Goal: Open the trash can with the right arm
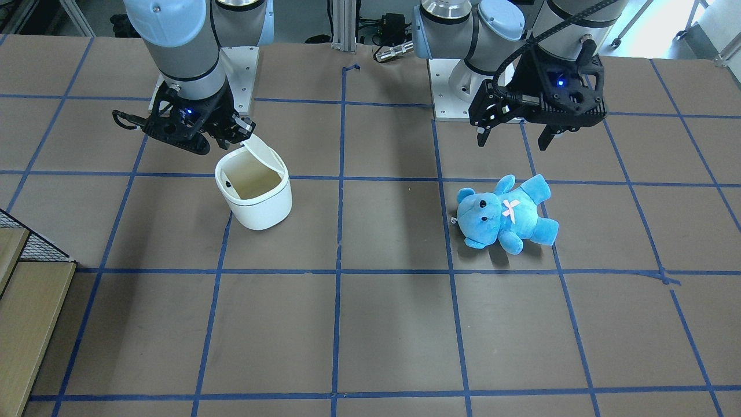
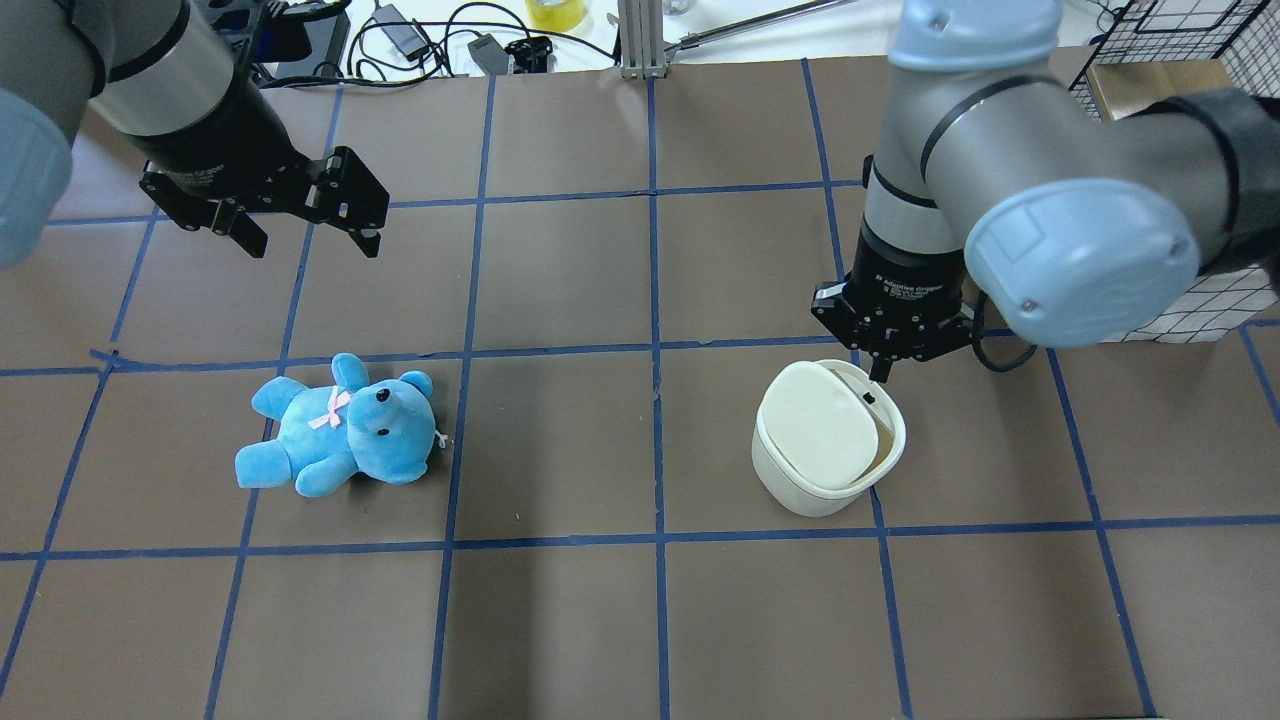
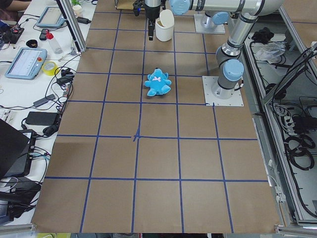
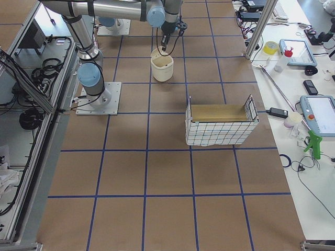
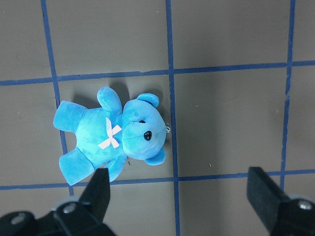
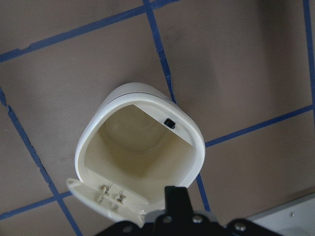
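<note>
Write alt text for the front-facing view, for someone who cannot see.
A small white trash can stands on a brown table, lid tipped up, with the right gripper at the lid's raised edge. Slightly closer, a blue teddy bear lies face up near the open left gripper.

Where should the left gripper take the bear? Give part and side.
Take the bear by its torso, likely from straight above with the left gripper: it lies flat on its back, limbs spread, so the waist is clear on both sides.

Blue teddy bear (image 3: 158, 83) and white trash can (image 3: 164, 30) on the desk (image 3: 158, 163).
The trash can stands farther off, lid (image 3: 167, 17) raised.
</note>
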Available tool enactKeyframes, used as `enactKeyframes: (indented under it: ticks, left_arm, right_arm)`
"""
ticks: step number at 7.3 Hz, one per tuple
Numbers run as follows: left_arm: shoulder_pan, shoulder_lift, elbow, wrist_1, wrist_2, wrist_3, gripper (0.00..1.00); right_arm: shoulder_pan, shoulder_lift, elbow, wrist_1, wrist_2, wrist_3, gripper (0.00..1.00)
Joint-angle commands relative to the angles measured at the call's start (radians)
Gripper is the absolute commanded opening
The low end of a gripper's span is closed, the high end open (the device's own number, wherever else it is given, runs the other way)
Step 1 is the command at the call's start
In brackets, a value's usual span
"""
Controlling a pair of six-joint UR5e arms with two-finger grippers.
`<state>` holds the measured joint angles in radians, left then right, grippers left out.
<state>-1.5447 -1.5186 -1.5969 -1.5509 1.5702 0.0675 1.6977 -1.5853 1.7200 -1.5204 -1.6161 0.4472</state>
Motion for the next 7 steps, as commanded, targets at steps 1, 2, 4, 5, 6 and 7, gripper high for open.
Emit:
enactKeyframes:
  ticks: [1,2,4,5,6,7]
  left_arm:
    - [0.0,0.0,0.0,0.0,0.001,0.0,1.0]
    - [0.0,0.0,0.0,0.0,0.001,0.0,1.0]
    - [0.0,0.0,0.0,0.0,0.001,0.0,1.0]
    - [0.0,0.0,0.0,0.0,0.001,0.0,1.0]
    - [0.0,0.0,0.0,0.0,0.001,0.0,1.0]
    - [0.0,0.0,0.0,-0.002,0.001,0.0,1.0]
  right_arm:
    - [-0.006,0.005,-0.156,0.155,-0.004,-0.018,0.0]
    - [-0.012,0.008,-0.193,0.155,-0.014,-0.056,0.11]
    - [-0.056,0.013,-0.21,0.155,-0.051,-0.238,0.61]
    - [-0.087,0.015,-0.226,0.141,-0.044,-0.378,0.93]
    - [-0.116,0.019,-0.244,0.116,-0.039,-0.501,1.0]
    - [-0.137,0.024,-0.264,0.109,-0.039,-0.572,1.0]
